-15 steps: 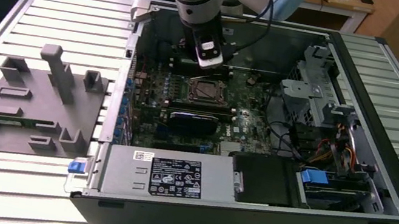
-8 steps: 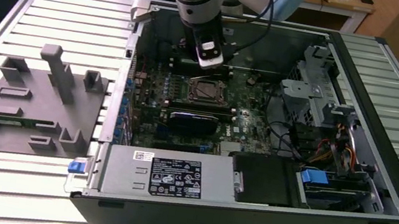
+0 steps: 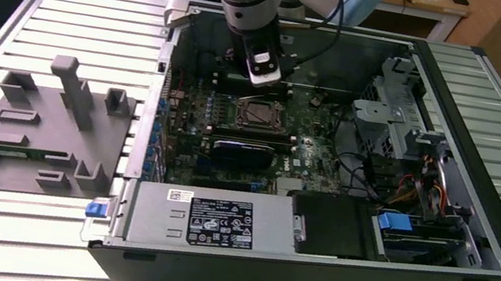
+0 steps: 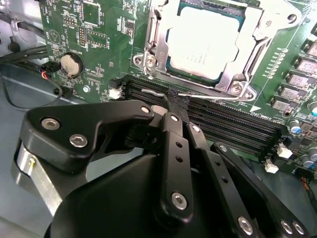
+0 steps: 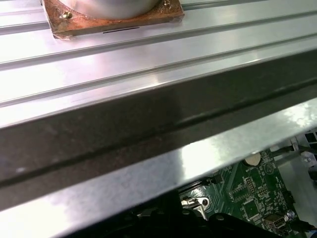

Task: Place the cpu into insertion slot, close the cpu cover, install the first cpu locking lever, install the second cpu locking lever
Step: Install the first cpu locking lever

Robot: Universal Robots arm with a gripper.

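The cpu (image 4: 205, 42) lies flat in the insertion slot (image 3: 257, 113) on the green board, its pale metal top facing up. The cpu cover (image 4: 250, 52), a silvery frame, is down around the chip. A thin wire locking lever (image 4: 218, 95) runs along the socket's edge, beside the black memory slots. In the second wrist view my gripper (image 4: 176, 103) is shut, its black fingertips together and touching this lever near its hooked end. In the exterior view the gripper (image 3: 264, 81) hangs just above the socket inside the open case.
The open computer case (image 3: 489, 190) lies on a slatted metal table. Inside it are long memory slots (image 4: 228, 124), a black card (image 3: 243, 151), a power supply (image 3: 205, 221), a drive cage (image 3: 389, 118) and cables. A grey fixture block (image 3: 46, 128) sits at the exterior view's left.
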